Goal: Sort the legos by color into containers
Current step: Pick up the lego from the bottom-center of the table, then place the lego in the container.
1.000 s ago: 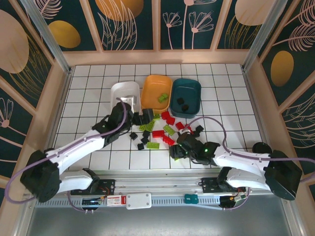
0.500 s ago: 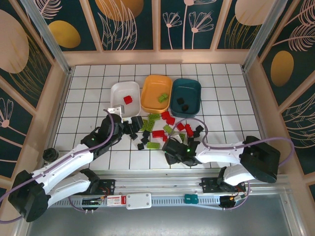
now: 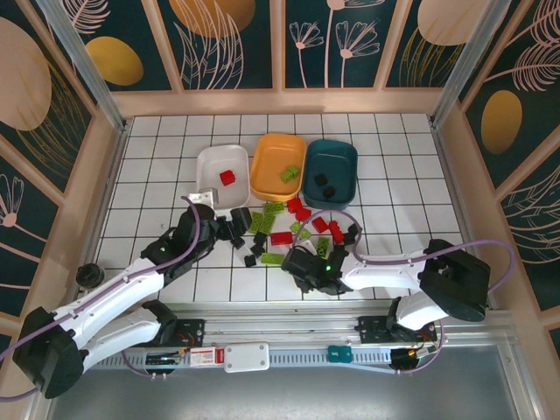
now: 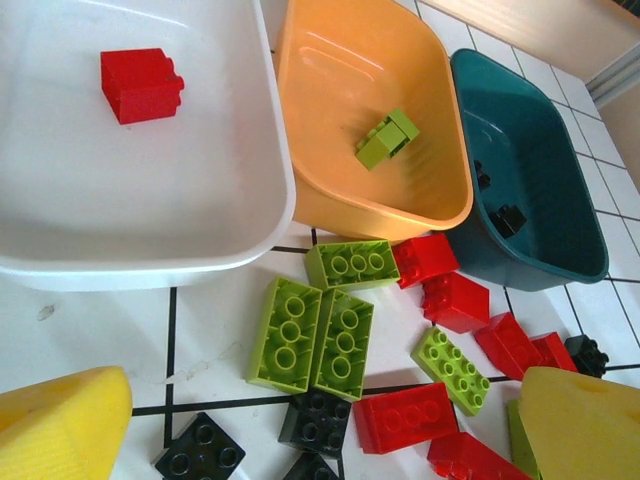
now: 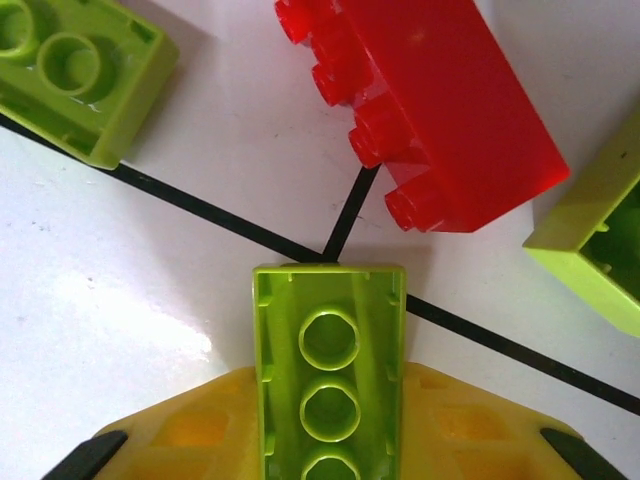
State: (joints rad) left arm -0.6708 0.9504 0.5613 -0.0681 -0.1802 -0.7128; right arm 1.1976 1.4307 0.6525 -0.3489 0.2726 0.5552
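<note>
White tray (image 4: 120, 200), 10 o'clock: one red brick (image 4: 140, 85). Orange tray (image 4: 330, 110), 12 o'clock: two lime green bricks (image 4: 387, 137). Teal tray (image 4: 545, 170), 2 o'clock: black bricks (image 4: 505, 218) low against its wall. Counter (image 4: 80, 340), centre to 5 o'clock: loose lime green pair (image 4: 312, 338) side by side and touching, red pieces (image 4: 405, 417), black pieces (image 4: 200, 457). Left hand (image 4: 320, 440): yellow fingers (image 4: 60, 425) wide apart, 7 and 5 o'clock.

Top view: bright, even overhead light; soft short shadows on desk (image 3: 394, 175). Left wrist: white tray (image 4: 150, 190) nearly blown out, yellow fingers (image 4: 60, 425) blurred in near corners. Right wrist: glare patch on desk lower left; lime brick (image 5: 328, 370) in focus.
</note>
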